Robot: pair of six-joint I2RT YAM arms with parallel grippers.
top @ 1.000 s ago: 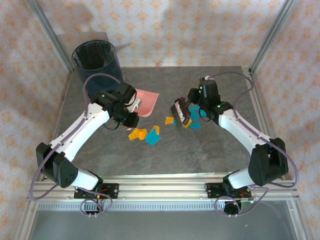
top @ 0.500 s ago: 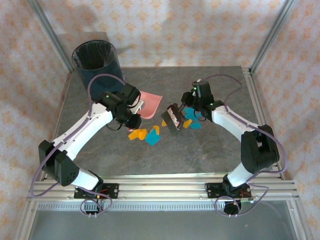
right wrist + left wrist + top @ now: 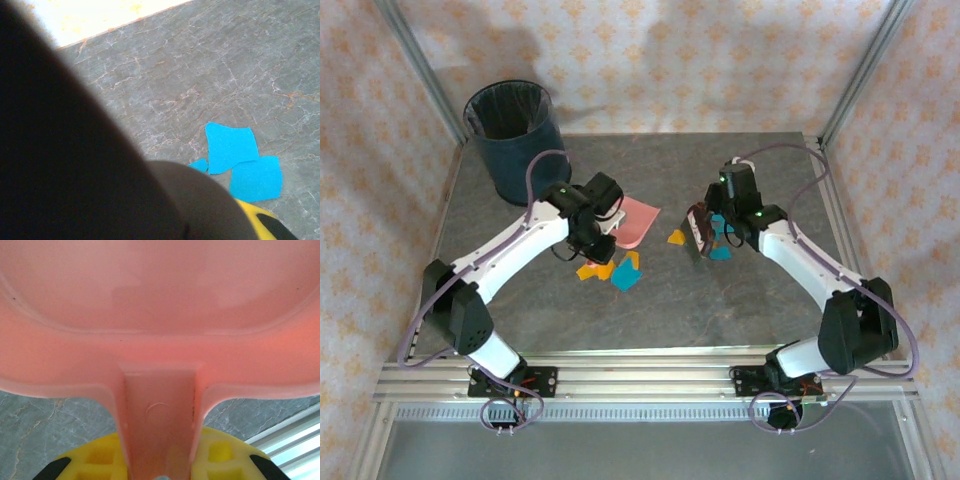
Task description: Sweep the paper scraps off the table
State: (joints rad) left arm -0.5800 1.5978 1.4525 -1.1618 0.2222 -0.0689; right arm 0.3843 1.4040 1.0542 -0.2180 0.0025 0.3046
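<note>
Nearest your arm bases, a loose cluster of paper scraps (image 3: 612,270), orange and teal, lies on the table (image 3: 650,310) roughly between the two arms. Just beyond it, your left gripper (image 3: 604,222) is clamped on the handle of the pink dustpan (image 3: 635,220). In the left wrist view the handle runs down between the yellow fingers (image 3: 100,460), which sit narrow around it, and the pan's tray spreads out ahead. The pan lies just behind the cluster, apart from it, with its open edge facing right. Opposite, your right gripper (image 3: 718,193) is closed on a dark brush (image 3: 696,232); you cannot tell whether its bristles touch the tabletop. One orange scrap (image 3: 675,237) lies between the brush and the dustpan. Several teal scraps (image 3: 722,245) lie just beside the brush on its right. The right wrist view shows three of these teal pieces past the brush's dark bulk. At the far left corner stands the dark blue bin (image 3: 510,140) with a black liner, well apart from the scraps.
</note>
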